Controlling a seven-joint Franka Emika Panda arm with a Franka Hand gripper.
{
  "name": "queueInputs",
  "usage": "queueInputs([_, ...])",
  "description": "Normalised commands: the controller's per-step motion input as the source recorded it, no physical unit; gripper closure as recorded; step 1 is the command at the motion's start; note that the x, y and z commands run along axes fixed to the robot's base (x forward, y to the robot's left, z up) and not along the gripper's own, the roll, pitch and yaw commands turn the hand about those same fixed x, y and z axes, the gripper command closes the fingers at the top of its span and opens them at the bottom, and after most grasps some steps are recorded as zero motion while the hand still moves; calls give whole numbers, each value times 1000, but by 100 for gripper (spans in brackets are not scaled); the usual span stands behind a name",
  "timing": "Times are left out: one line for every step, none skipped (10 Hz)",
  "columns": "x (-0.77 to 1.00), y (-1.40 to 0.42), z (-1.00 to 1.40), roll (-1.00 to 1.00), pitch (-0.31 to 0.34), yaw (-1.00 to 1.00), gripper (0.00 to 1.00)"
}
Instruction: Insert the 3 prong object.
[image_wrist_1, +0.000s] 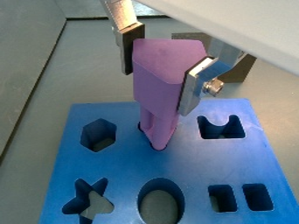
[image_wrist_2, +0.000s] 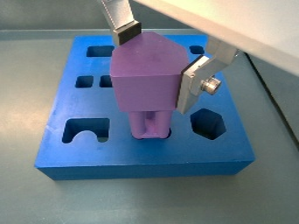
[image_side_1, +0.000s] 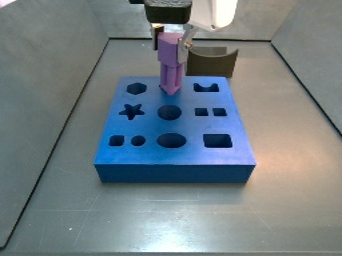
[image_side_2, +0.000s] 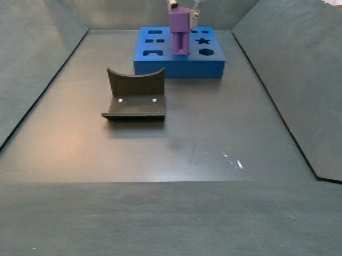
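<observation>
My gripper is shut on the 3 prong object, a tall light-purple piece that it holds upright by its wide upper end. The piece's slim lower rods reach down into a hole in the blue block, in the middle of the row nearest the fixture. In both wrist views the silver fingers press on opposite sides of the piece. In a side view the gripper holds the piece over the block. From the opposite side the piece stands on the block.
The block has several other shaped holes: a hexagon, a star, an oval, squares and a notched slot. The fixture, dark brown with a curved notch, stands beside the block; it also shows in a side view. Grey walls ring the floor.
</observation>
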Motion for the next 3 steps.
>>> queueInputs([-163, -20, -251, 0, -259, 0, 100])
queueInputs([0, 0, 0, 19, 0, 0, 100])
queueInputs([0, 0, 0, 3, 0, 0, 100])
